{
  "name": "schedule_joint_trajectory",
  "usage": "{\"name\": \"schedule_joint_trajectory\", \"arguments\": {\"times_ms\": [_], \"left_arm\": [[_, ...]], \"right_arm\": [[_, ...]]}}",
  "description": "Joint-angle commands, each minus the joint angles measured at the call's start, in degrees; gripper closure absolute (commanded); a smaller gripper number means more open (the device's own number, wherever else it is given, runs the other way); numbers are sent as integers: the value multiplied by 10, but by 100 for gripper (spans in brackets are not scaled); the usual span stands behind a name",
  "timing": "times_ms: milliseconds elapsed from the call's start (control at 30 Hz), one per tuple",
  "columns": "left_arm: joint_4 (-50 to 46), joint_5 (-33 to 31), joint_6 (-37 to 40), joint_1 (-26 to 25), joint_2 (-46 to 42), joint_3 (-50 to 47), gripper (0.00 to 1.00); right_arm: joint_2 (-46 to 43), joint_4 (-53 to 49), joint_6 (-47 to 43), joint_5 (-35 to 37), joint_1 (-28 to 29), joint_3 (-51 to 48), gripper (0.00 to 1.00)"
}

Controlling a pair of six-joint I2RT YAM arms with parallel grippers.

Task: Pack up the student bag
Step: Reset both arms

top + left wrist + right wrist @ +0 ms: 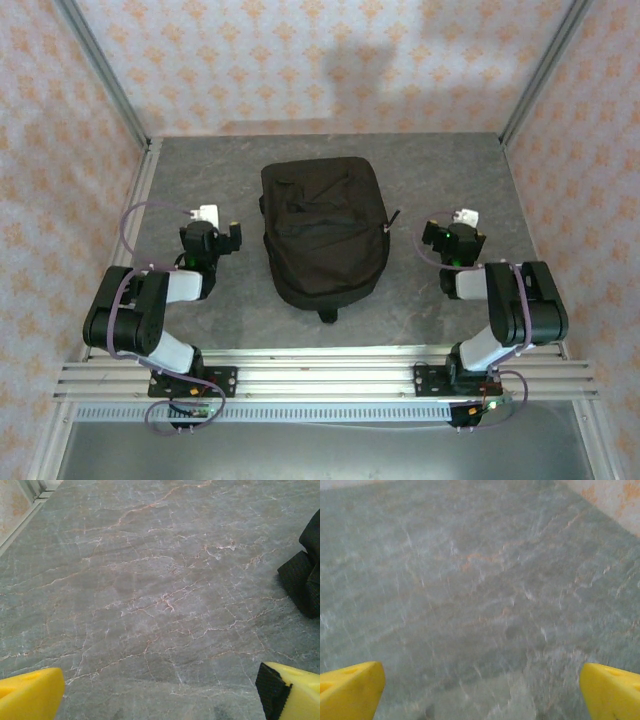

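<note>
Left gripper (160,702) stands released and empty above the bare table (150,605); right gripper (480,700) likewise. Student bag (322,235) lies flat between them at mid-table, marginally nearer the left gripper. Its long axis runs near-to-far, and its rounded end apparently points toward the arm bases.

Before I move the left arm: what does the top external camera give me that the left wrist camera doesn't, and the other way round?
Top external: the whole student bag lying mid-table between the two arms, plus the right arm and the aluminium rail.
Left wrist: the left gripper close up, yellow fingers wide apart over bare stone, nothing between them.
Both: the grey veined table and the bag, though the wrist view catches just a black fabric corner at its right edge.
</note>
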Motion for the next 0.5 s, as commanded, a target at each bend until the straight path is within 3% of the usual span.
{"name": "schedule_joint_trajectory", "arguments": {"times_ms": [0, 467], "left_arm": [[19, -11, -3, 2, -6, 9, 0], [13, -13, -3, 1, -7, 11, 0]], "right_arm": [[-15, -7, 16, -13, -2, 16, 1], [-13, -5, 2, -12, 9, 15, 1]]}}
